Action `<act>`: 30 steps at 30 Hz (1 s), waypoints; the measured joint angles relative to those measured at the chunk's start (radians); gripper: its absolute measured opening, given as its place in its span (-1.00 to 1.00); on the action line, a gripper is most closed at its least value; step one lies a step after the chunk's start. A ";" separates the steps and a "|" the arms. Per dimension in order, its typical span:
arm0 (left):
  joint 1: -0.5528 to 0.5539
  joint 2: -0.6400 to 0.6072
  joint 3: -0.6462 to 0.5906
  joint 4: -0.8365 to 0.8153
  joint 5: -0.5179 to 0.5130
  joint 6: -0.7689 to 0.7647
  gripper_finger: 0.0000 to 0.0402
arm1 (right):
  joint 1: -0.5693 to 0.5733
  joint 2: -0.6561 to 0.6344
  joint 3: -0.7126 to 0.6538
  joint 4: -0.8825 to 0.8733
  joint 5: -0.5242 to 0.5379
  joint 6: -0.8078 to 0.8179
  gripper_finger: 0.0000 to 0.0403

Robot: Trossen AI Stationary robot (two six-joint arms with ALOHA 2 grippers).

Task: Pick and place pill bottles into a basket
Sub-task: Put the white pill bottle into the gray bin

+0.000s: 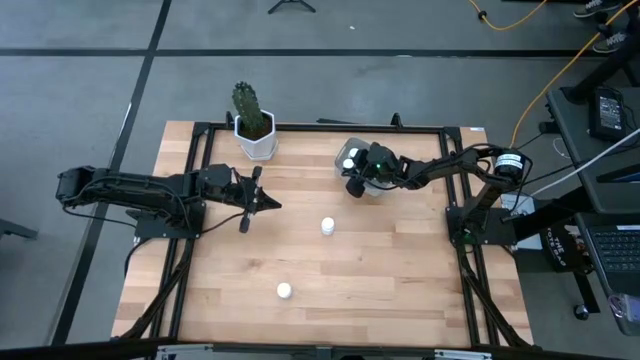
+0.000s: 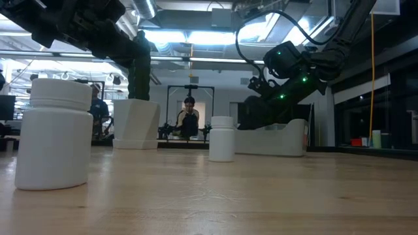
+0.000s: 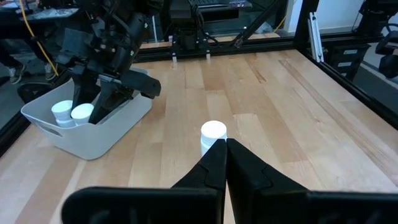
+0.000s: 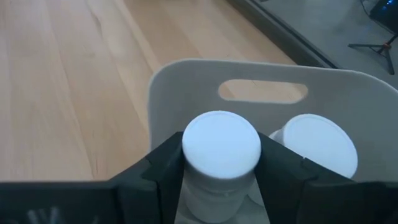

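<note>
The right tool [image 4: 221,180] is hanging over the basket [image 1: 372,186] at the back of the counter, just right of the middle [image 1: 400,280], its two fingers sitting either side of a pill bottle [image 4: 221,155] that is standing in the tray; the right wrist view is showing the pads flanking the bottle's body, so the bottle reads as gripped, though whether the pads are pressing or just letting go is not something these views are settling. A second bottle [image 4: 317,144] is resting in the basket just beside it, and the left wrist view is showing two white caps inside the tray, so at least two bottles are counting as delivered or nearly so; others may be sitting hidden under the arm. Two bottles are waiting out on the open wood: one near the middle [image 1: 327,227] and one nearer the front edge [image 1: 284,291], both upright and well apart from the basket. The left tool [image 1: 268,203] is hovering at the left side with its fingers pressed together and carrying nothing, pointing toward the middle bottle. Judging by this, the job is sitting partway through.
</note>
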 joint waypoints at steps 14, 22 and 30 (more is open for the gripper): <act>0.000 0.000 0.000 0.000 0.000 0.000 -0.96 | 0.000 0.000 0.000 0.006 0.000 0.017 0.09; 0.000 0.000 0.000 0.000 0.000 0.000 -0.98 | 0.000 0.000 0.000 0.034 0.000 -0.031 0.14; 0.001 0.000 0.000 0.000 -0.002 0.000 -0.97 | 0.001 -0.071 0.000 0.047 0.001 -0.059 0.14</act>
